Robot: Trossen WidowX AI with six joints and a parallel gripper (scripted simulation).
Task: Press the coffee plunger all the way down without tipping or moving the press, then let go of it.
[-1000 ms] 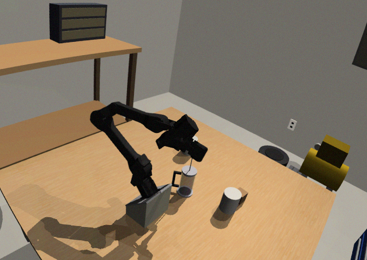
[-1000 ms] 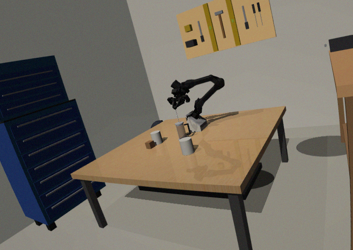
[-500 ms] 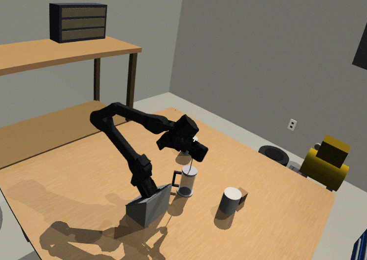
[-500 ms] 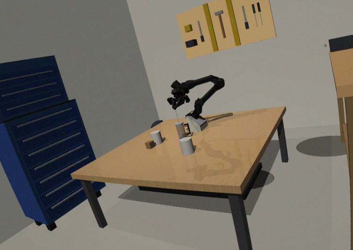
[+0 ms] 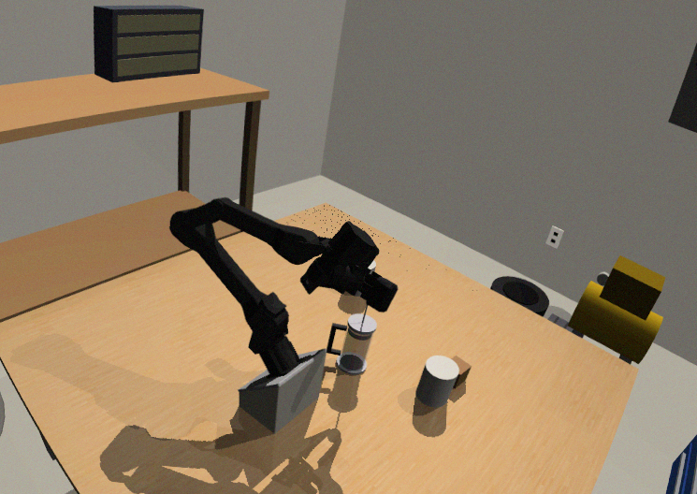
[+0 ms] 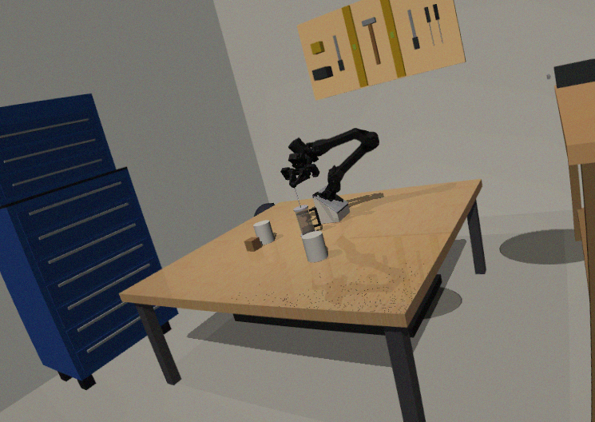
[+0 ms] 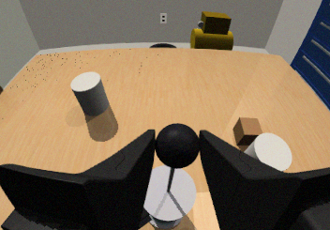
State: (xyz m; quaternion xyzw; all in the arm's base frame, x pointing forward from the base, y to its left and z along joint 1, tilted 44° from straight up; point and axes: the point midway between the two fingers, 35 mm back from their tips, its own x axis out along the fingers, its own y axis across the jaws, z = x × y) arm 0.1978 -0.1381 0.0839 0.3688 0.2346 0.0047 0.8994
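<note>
Gripper [image 7: 178, 147] narrow, both fingers pinched on the black plunger knob [image 7: 178, 145], one each side, touching it. Knob sits at top of a thin rod [image 5: 363, 314], rod up high, plunger not pressed down.

Coffee press [image 5: 355, 344] directly below gripper, upright on tabletop [image 5: 535, 361], glass body w/ dark handle [image 5: 334, 338] on the arm-base side. In wrist view the press lid [image 7: 169, 191] shows right under the knob, btwn the fingers.

Arm base [image 5: 282, 390] just beside press, behind gripper. Grey cylinder [image 7: 90, 93] ahead-left of gripper, well apart. Second grey cylinder [image 7: 269, 150] to gripper's right, w/ small brown block [image 7: 247, 130] touching or just beside it; can't tell which.

Tabletop light wood, dark speckle at far edge.

Room: grey walls, blue drawer cabinet [image 6: 49, 224], pegboard w/ tools [image 6: 382, 41], wooden shelf unit [image 5: 98, 105] w/ small drawer box [image 5: 148, 41], yellow machine [image 5: 619, 309] on floor beyond tabletop.
</note>
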